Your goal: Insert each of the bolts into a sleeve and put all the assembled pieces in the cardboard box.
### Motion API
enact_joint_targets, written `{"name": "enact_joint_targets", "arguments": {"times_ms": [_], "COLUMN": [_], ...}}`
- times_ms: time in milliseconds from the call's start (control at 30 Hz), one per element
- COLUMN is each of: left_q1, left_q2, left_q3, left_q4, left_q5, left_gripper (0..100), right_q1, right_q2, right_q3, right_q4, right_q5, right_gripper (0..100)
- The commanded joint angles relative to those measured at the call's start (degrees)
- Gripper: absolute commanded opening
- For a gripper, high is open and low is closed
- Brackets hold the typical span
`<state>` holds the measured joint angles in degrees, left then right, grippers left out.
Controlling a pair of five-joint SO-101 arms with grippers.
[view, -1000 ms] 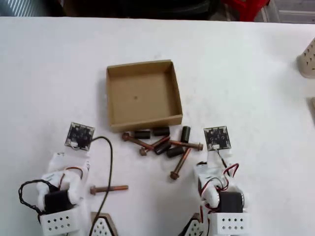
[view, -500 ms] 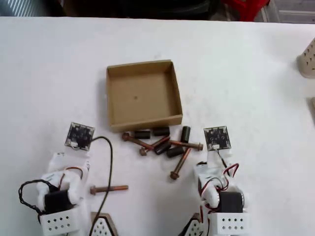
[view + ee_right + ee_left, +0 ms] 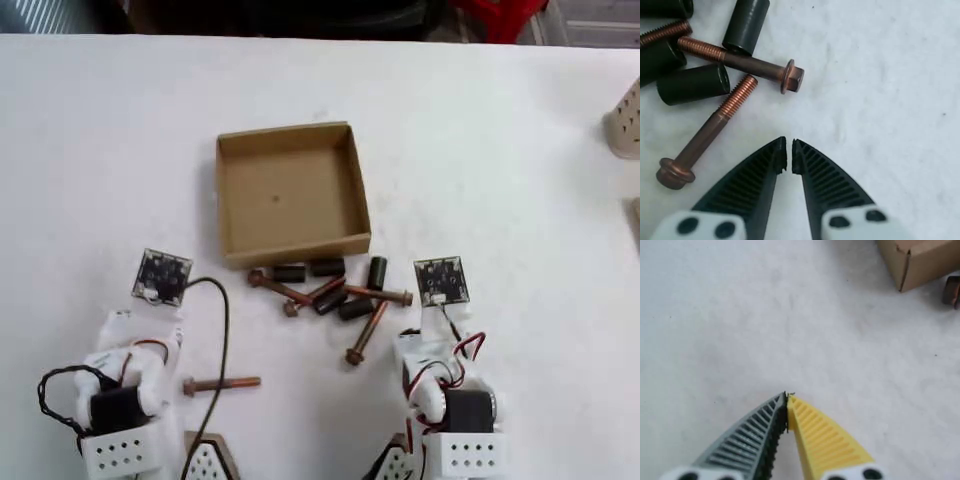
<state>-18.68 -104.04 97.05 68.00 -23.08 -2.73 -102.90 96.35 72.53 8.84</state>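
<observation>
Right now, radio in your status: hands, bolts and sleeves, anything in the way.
Left hand shut, empty. Right hand shut, empty, by the bolts. Bolts, sleeves loose beside empty cardboard box. Cable crossing one stray bolt.

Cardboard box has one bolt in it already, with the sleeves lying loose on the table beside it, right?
Not quite: the high view shows the cardboard box empty. The sleeves do lie loose on the table beside it.
</observation>
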Motion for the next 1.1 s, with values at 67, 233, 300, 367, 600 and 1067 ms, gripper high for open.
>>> {"name": "enact_joint_targets", "arguments": {"times_ms": [67,233,300,367,600,1067], "left_q1": [0.31,0.31,0.31,0.31,0.31,0.31], "left_q2": [-0.48,-0.48,-0.48,-0.48,-0.48,-0.48], "left_q3": [-0.09,-0.09,-0.09,-0.09,-0.09,-0.09], "left_q4": [0.26,0.26,0.26,0.26,0.26,0.26], "left_q5": [-0.18,-0.18,-0.18,-0.18,-0.18,-0.18], "left_gripper": [2,2,2,2,2,2], "right_q1": [0.13,0.13,0.13,0.57,1.8,12.79], "right_q2": [-0.31,-0.31,-0.31,-0.31,-0.4,-0.4], "right_q3": [0.44,0.44,0.44,0.44,-0.7,-2.55], "right_q4": [0.13,0.13,0.13,0.13,-0.04,-0.04], "right_q5": [0.35,0.35,0.35,0.35,0.44,0.44], "right_gripper": [1.8,1.8,1.8,1.8,1.8,1.8]}}
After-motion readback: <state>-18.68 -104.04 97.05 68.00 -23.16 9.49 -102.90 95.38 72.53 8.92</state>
